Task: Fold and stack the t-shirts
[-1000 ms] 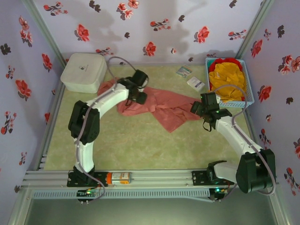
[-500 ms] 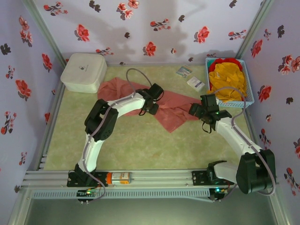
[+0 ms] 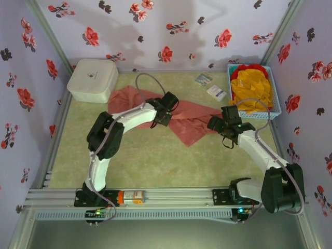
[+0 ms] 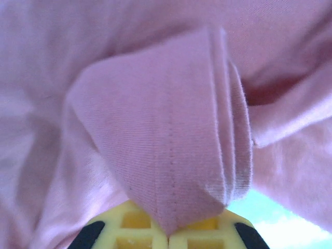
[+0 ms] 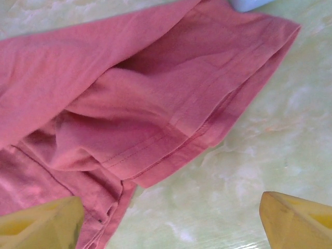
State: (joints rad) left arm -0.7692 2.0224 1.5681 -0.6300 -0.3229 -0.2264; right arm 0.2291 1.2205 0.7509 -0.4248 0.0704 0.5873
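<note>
No words or numbers can be read anywhere. The white box (image 3: 92,79) has a small dark mark on its lid, too small to make out. Two small cards (image 3: 203,79) (image 3: 216,92) lie on the table beside the basket (image 3: 276,101). Both have print on them, but it is too fine to read. An orange-and-white block (image 3: 131,196) on the front rail has a pale label whose print is likewise illegible.
</note>
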